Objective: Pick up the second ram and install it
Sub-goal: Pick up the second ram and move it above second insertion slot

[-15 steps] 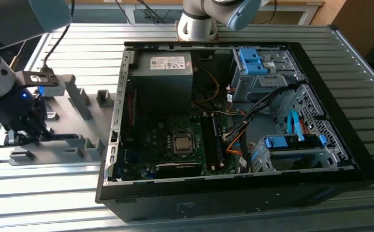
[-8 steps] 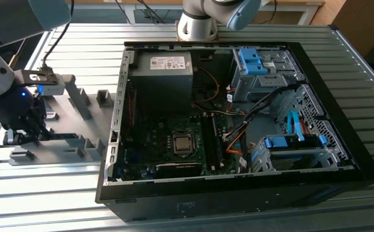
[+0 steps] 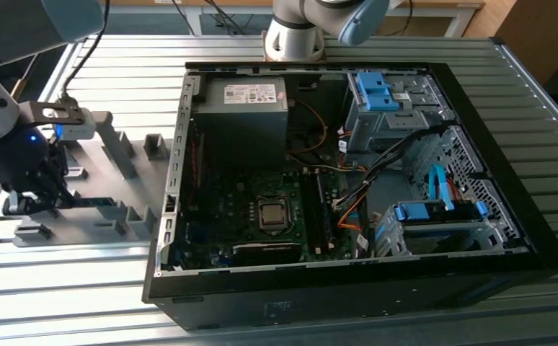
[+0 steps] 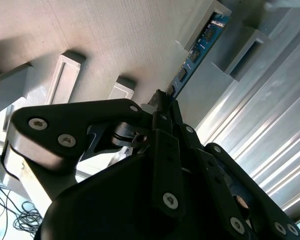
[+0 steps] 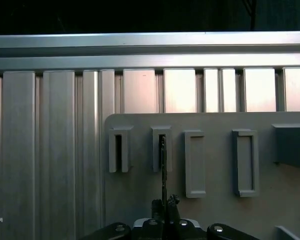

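The ram is pinched at one end by the gripper, which is closed thin upon it, while its far end is seated in a holder block. Its long axis is pointed straight away from the gripper, on edge. It is best drawn out along the slot, untwisted.

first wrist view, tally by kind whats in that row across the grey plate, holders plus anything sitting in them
narrow slotted holders: 2
long frame holders: 2
darker grey block, partly cut off: 1
ram stick, edge-on in the second slotted holder: 1
total: 6
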`<state>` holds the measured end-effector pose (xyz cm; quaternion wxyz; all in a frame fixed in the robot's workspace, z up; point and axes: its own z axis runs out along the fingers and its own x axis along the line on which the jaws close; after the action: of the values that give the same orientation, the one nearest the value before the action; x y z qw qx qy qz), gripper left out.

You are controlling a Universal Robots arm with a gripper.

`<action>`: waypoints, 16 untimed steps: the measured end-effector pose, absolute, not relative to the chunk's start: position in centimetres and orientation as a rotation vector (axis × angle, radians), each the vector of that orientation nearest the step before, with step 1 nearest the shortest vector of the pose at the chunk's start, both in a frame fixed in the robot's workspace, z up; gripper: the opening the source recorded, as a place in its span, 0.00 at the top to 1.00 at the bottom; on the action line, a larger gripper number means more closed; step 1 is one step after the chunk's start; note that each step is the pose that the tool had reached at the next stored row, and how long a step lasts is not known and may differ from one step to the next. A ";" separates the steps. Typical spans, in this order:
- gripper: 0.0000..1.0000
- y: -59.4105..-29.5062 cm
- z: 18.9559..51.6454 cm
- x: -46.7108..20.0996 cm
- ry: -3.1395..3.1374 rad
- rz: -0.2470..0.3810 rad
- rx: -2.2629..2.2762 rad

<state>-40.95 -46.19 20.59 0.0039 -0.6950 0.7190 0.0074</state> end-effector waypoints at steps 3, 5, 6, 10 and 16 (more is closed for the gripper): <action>0.86 -46.2 20.8 -40.9 2.253 0.023 -2.178; 0.86 -46.2 20.9 -40.9 2.253 0.023 -2.178; 0.86 -46.2 21.0 -40.9 2.253 0.023 -2.178; 0.86 -46.2 21.2 -40.9 2.253 0.023 -2.178; 0.86 -46.2 21.6 -40.9 2.253 0.023 -2.178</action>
<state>-40.95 -46.19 21.56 0.0038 -0.6950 0.7190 0.0074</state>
